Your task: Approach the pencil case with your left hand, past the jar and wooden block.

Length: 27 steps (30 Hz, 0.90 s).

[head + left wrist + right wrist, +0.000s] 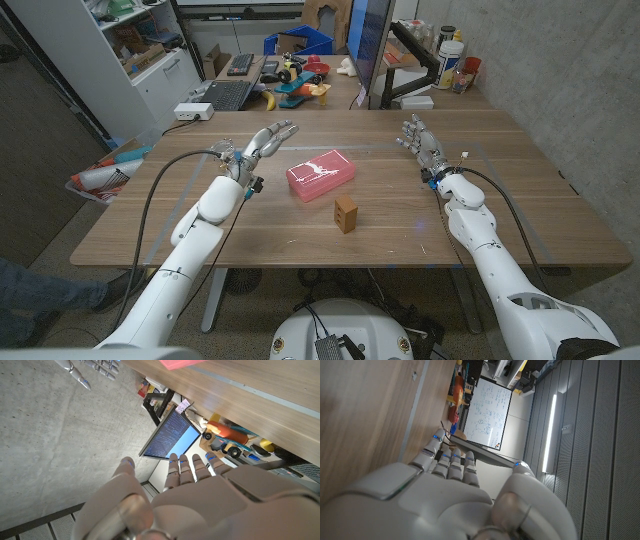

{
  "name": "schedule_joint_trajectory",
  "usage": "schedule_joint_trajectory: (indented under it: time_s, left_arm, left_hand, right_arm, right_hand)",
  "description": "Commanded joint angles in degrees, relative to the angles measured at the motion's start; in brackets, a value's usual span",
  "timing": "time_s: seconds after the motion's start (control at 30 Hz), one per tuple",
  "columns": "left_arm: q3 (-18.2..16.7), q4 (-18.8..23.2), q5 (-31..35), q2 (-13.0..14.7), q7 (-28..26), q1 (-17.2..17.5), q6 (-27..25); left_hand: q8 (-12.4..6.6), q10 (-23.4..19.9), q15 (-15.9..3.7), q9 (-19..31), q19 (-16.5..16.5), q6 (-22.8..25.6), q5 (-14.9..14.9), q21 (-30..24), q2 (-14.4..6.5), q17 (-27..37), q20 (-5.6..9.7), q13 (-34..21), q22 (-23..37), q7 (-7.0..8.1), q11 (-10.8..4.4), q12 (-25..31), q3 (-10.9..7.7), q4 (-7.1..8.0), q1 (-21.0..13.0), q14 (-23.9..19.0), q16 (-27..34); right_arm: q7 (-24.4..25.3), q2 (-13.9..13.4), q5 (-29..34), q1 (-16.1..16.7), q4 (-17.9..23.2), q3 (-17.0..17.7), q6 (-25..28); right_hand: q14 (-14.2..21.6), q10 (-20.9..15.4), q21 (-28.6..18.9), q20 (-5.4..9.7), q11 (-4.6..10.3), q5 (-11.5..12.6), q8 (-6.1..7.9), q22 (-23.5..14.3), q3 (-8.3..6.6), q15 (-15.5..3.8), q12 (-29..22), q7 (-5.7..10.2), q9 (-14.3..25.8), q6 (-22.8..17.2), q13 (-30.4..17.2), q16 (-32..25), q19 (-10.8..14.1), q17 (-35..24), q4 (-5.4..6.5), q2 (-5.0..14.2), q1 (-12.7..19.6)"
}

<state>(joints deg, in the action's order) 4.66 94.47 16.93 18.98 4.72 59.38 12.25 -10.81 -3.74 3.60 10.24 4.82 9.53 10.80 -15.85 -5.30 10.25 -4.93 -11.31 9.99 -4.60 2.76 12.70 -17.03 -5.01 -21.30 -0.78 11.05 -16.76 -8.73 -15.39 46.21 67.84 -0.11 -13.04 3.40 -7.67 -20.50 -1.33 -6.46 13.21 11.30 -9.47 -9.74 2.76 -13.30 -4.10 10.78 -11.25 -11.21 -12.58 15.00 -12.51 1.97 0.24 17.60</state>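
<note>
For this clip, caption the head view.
Left hand open above the table, near the pink pencil case; wooden block in front.

The wooden tabletop [520,200] carries a pink pencil case [321,174] lying flat near the middle, and a small wooden block [346,213] stands upright just beside it.

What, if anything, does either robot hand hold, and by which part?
Nothing is held: the left hand and right hand are both open, apart from the pencil case.
</note>
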Motion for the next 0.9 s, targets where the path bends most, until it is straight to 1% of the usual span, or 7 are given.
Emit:
schedule_joint_trajectory:
  time_s: [0.03, 0.2, 0.53, 0.67, 0.9]
  left_arm:
    - [1.33, 0.51, 2.49, 0.53, -1.14, -0.20, -0.65]
    - [2.04, 0.80, 4.09, 0.96, -1.73, -0.40, -0.94]
    - [3.25, 1.48, 6.47, 1.64, -2.49, -0.74, -1.79]
    - [3.83, 1.67, 7.56, 1.84, -3.02, -0.89, -2.00]
    - [4.65, 1.22, 8.28, 1.92, -3.47, -1.29, -1.94]
  left_hand:
    - [-0.24, -0.20, 0.13, 0.18, 0.20, 0.54, -0.07, 0.13, -0.03, 0.17, -0.08, -0.24, 0.21, -0.19, -0.12, -0.10, -0.26, -0.35, -0.85, -0.02, -0.19]
    - [-0.24, -0.24, 0.09, 0.18, 0.30, 0.59, -0.08, 0.27, -0.09, 0.17, -0.03, -0.24, 0.22, -0.07, -0.24, -0.09, -0.32, -0.42, -0.91, 0.05, -0.22]
    - [-0.26, -0.42, 0.24, 0.19, 0.28, 0.73, -0.09, 0.53, -0.19, 0.16, 0.13, -0.25, 0.22, -0.12, 0.19, -0.05, -0.44, -0.61, -1.06, 0.14, -0.24]
    - [-0.25, -0.48, 0.31, 0.19, 0.27, 0.75, -0.08, 0.62, -0.24, 0.16, 0.22, -0.25, 0.22, -0.14, 0.04, -0.03, -0.49, -0.67, -1.13, 0.12, -0.23]
    - [-0.25, -0.51, 0.28, 0.20, 0.21, 0.81, -0.08, 0.74, -0.31, 0.15, 0.26, -0.26, 0.23, -0.05, 0.04, -0.04, -0.57, -0.79, -1.23, 0.16, -0.24]
  right_arm:
    - [0.13, -0.19, 0.16, 0.24, 0.36, -0.04, -0.14]
    - [0.19, -0.29, -0.02, 0.55, 0.88, 0.07, -0.05]
    - [0.14, -0.38, -0.38, 0.66, 0.79, 0.25, -0.24]
    - [0.04, -0.49, -0.41, 0.58, 0.61, 0.28, -0.31]
    - [-0.18, -0.56, -0.58, 0.52, 0.40, 0.37, -0.48]
  right_hand:
    - [0.56, -0.74, 0.04, -0.08, 0.04, 0.16, 0.07, -0.16, -0.16, 0.06, 0.12, 0.30, 0.09, -0.41, -0.15, -0.10, 0.57, -0.20, -0.23, 0.31, -0.13]
    - [0.54, -0.78, 0.14, -0.07, 0.01, 0.16, 0.09, -0.17, -0.15, 0.10, 0.15, 0.31, 0.09, -0.47, -0.15, -0.08, 0.61, -0.19, -0.25, 0.33, -0.14]
    - [0.56, -0.81, 0.34, -0.10, 0.00, 0.16, 0.08, -0.17, -0.12, 0.04, 0.23, 0.28, 0.09, -0.47, -0.15, -0.06, 0.68, -0.18, -0.28, 0.34, -0.17]
    - [0.57, -0.79, 0.43, -0.09, -0.02, 0.16, 0.07, -0.17, -0.11, 0.02, 0.28, 0.33, 0.09, -0.46, -0.16, -0.05, 0.71, -0.17, -0.30, 0.35, -0.18]
    - [0.59, -0.84, 0.58, -0.08, 0.00, 0.16, 0.07, -0.18, -0.09, 0.08, 0.33, 0.31, 0.09, -0.48, -0.16, -0.04, 0.77, -0.16, -0.33, 0.37, -0.20]
